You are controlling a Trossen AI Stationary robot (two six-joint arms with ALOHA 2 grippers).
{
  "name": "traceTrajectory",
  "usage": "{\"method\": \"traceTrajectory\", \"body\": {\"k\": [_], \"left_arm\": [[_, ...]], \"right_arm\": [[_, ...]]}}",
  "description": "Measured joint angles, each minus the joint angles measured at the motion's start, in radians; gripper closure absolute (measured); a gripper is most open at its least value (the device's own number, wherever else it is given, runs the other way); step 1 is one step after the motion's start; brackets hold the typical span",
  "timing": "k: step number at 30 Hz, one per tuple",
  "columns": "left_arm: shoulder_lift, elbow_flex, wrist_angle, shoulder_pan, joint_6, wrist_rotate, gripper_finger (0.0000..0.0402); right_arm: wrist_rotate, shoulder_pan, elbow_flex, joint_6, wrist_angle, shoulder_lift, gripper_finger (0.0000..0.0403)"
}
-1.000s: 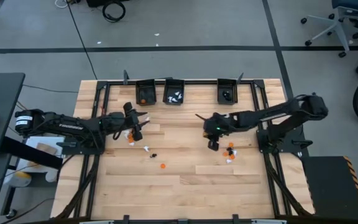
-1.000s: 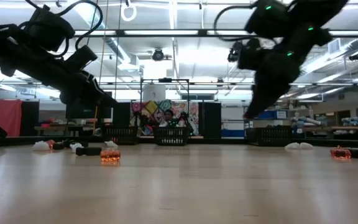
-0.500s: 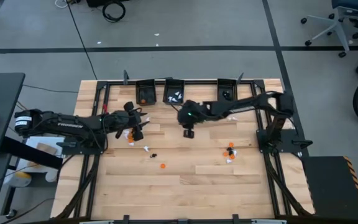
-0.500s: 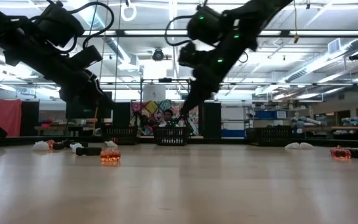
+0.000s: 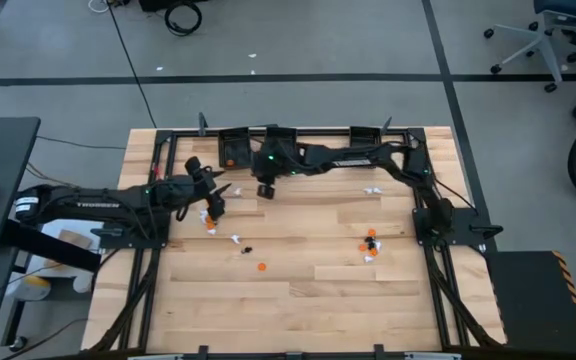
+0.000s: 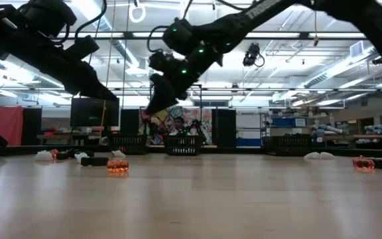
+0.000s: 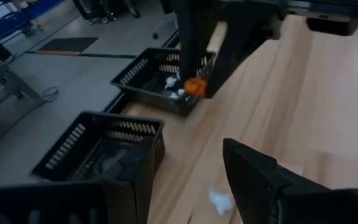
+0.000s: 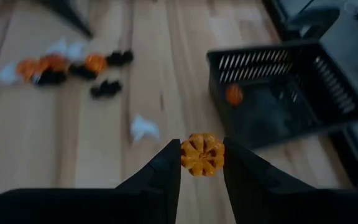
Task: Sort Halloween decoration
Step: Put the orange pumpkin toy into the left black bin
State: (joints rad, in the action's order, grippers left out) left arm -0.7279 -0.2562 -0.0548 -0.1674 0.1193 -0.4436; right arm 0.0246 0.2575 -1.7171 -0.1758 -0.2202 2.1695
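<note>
- Nearest, toward the front of the surface [image 5: 298, 300], loose Halloween decoration is lying in two patches: an orange piece [image 5: 261, 267], a black piece [image 5: 245, 248] and a white piece [image 5: 236, 238] on the left side, and a small mixed cluster [image 5: 370, 243] on the right side.
- A little farther back, the left arm [image 5: 118, 195] is reaching in from its side. The left jaws are hanging spread apart with nothing between them, just beside the left-hand patch.
- Farther back again, the right arm [image 5: 358, 158] is stretching across the surface, and the right jaws are hanging above the wood just in front of the bins.
- They are pinching a small orange pumpkin [image 8: 202, 154] between the two finger pads. They are standing only as far apart as the trinket is wide.
- Being round, the pumpkin is offering no long axis to line up.
- At the back rail, three black bins are sitting in a row.
- The left bin [image 5: 233, 135] is already holding orange pieces, the middle bin [image 5: 290, 134] white ones, and the far right bin [image 5: 366, 134] something dark.
- The coming move is probably turning on one offset. The left bin is lying toward the back and slightly toward the robot's left of the loaded jaws, near but not yet beneath them.
- The right arm is the one carrying the piece, so the drop is falling to it, though the left arm is sitting about as close to that bin.
- Letting go too soon is risking the pumpkin landing on the wood or in the middle bin.
</note>
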Motion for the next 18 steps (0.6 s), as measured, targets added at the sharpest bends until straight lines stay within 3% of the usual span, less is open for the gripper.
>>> {"method": "traceTrajectory", "body": {"k": [7,10,18], "left_arm": [[0.017,0.0,0.035,0.0,-0.023,-0.01,0.023],[0.017,0.0,0.054,0.0,-0.043,-0.011,0.023],[0.017,0.0,0.069,0.0,-0.067,-0.041,0.023]], "right_arm": [[0.005,0.019,-0.242,0.056,-0.02,0.175,0.0291],[0.055,0.023,-0.336,0.114,-0.028,0.24,0.0291],[0.084,0.046,-0.486,0.236,-0.029,0.371,0.0291]]}}
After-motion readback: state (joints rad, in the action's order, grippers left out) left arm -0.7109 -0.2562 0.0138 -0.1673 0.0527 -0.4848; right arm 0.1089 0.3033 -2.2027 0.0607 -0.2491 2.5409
